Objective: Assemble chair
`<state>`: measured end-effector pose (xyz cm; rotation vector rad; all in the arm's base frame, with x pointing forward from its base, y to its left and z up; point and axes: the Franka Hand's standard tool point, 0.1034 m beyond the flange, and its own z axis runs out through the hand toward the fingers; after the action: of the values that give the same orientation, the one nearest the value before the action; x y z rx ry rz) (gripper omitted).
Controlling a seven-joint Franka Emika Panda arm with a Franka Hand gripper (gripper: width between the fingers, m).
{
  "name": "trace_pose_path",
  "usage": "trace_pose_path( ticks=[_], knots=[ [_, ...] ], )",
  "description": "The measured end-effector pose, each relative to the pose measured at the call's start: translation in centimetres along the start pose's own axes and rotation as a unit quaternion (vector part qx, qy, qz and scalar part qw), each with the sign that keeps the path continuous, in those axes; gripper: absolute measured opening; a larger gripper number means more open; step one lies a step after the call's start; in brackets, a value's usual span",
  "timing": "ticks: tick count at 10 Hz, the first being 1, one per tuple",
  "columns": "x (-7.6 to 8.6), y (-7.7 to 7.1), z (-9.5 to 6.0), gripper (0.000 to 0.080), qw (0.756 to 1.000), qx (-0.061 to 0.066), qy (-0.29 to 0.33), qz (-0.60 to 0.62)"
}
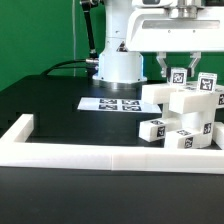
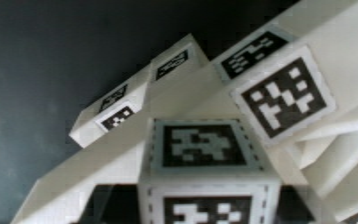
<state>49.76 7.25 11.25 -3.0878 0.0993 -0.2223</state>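
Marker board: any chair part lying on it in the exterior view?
No. The marker board lies bare on the black table, and the chair parts sit beside it.

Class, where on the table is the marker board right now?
The marker board lies flat on the black table, mid-frame in the exterior view, before the robot base, left of the chair parts.

"What's behind the table?"

"I see a green wall [image 1: 40, 40]."

"And the table?"

"I see a black table [image 1: 50, 100] with a long white rail [image 1: 100, 155] along its front and side. The light is soft and even."
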Motion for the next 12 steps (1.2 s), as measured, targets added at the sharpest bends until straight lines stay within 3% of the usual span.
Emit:
trace_pose_path(
  ticks=[6,12],
  knots=[
    [-0.01,-0.01,0.01,0.0288,0.980,0.000,0.000,0.198],
    [0.01,-0.02,0.01,0.0288,0.932,0.001,0.000,0.362]
  ],
)
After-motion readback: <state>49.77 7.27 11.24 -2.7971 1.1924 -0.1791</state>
